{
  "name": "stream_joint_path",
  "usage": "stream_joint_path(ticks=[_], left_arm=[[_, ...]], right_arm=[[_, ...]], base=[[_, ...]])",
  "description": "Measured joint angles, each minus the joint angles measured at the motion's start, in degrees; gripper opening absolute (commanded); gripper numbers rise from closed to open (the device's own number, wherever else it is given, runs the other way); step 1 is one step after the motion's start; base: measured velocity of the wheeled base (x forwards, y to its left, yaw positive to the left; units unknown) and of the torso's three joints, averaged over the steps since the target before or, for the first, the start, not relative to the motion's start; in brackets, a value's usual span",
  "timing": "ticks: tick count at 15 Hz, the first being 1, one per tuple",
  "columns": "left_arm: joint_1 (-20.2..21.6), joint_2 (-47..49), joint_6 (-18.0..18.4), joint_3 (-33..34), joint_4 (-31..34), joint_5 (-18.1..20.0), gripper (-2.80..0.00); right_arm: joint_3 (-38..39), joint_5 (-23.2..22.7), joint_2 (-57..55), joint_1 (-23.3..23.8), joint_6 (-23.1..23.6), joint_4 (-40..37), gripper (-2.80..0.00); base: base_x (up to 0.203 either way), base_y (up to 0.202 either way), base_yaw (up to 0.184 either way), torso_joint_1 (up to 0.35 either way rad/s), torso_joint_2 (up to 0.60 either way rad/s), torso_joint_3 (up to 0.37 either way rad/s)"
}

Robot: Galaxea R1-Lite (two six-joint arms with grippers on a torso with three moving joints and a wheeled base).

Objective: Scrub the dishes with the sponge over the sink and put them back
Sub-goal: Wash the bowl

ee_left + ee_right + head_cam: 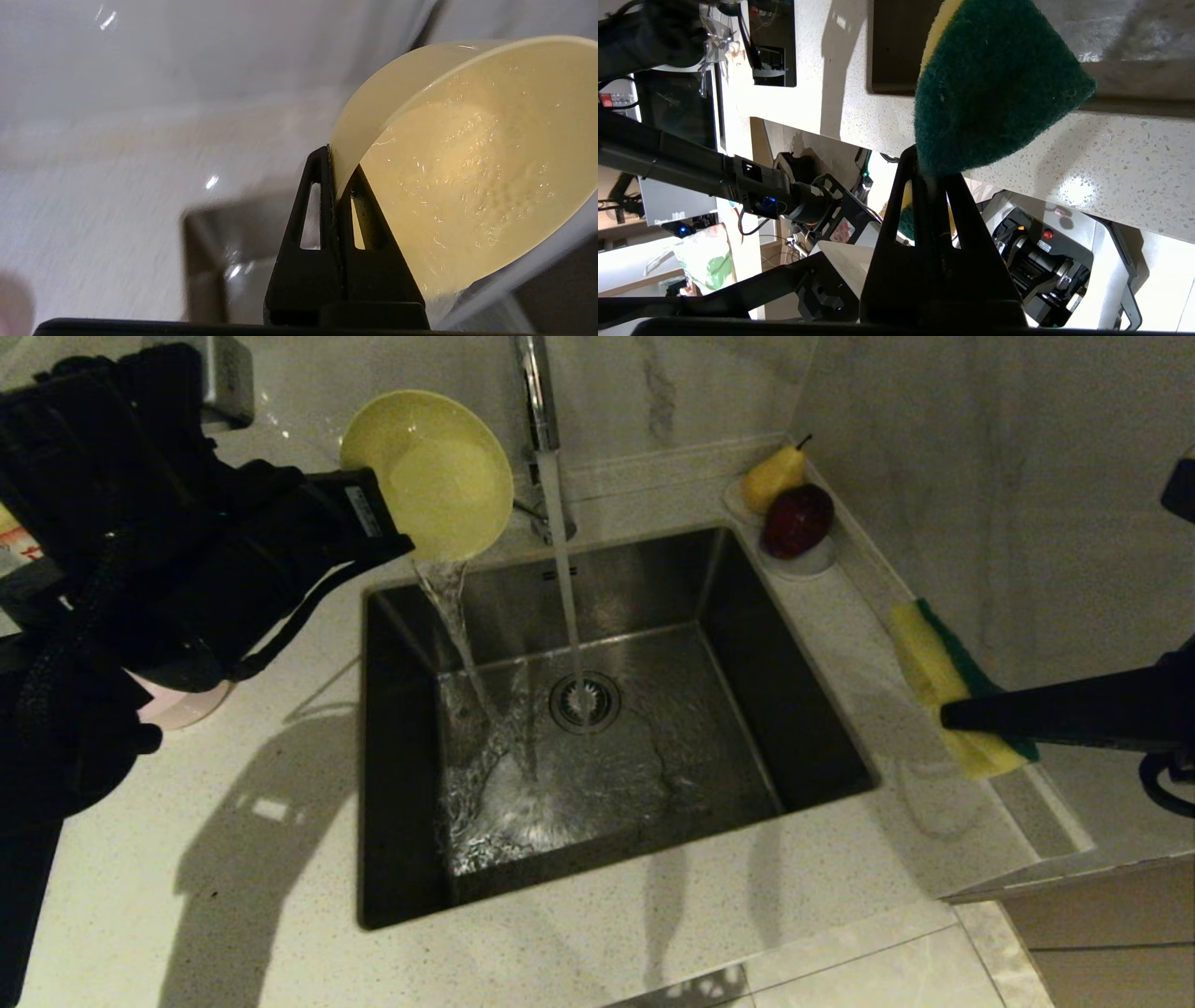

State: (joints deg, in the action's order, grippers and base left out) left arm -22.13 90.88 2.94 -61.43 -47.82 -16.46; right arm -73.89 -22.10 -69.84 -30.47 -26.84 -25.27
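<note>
The left gripper (397,537) is pinching the rim of the wet, slippery, light yellow bowl (429,474), pouring water into the sink (401,784); the right gripper (931,175) is squeezing the soft sponge (943,681).

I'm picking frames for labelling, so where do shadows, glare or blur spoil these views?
Head view: dim, arm shadows across the speckled white counter, glints on water in the steel sink. Left wrist view: background smeared, yellow plastic bowl sharp. Right wrist view: green-and-yellow sponge sharp, glare patches on the counter.
</note>
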Motion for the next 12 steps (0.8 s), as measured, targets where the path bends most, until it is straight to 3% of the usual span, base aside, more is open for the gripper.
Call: stream_joint_path(ticks=[6,12], left_arm=[[0.2,-7.7,2.7,10.7,-9.8,10.3,-2.8],[0.1,-10.7,2.4,12.9,-11.4,11.0,-2.8]], right_arm=[[-0.7,0.1,-0.1,0.0,0.0,-0.1,-2.8],[-0.8,0.0,0.0,-0.6,0.0,0.0,-2.8]], base=[[0.0,0.0,0.0,0.0,0.0,0.0],[0.0,0.0,0.0,0.0,0.0,0.0]])
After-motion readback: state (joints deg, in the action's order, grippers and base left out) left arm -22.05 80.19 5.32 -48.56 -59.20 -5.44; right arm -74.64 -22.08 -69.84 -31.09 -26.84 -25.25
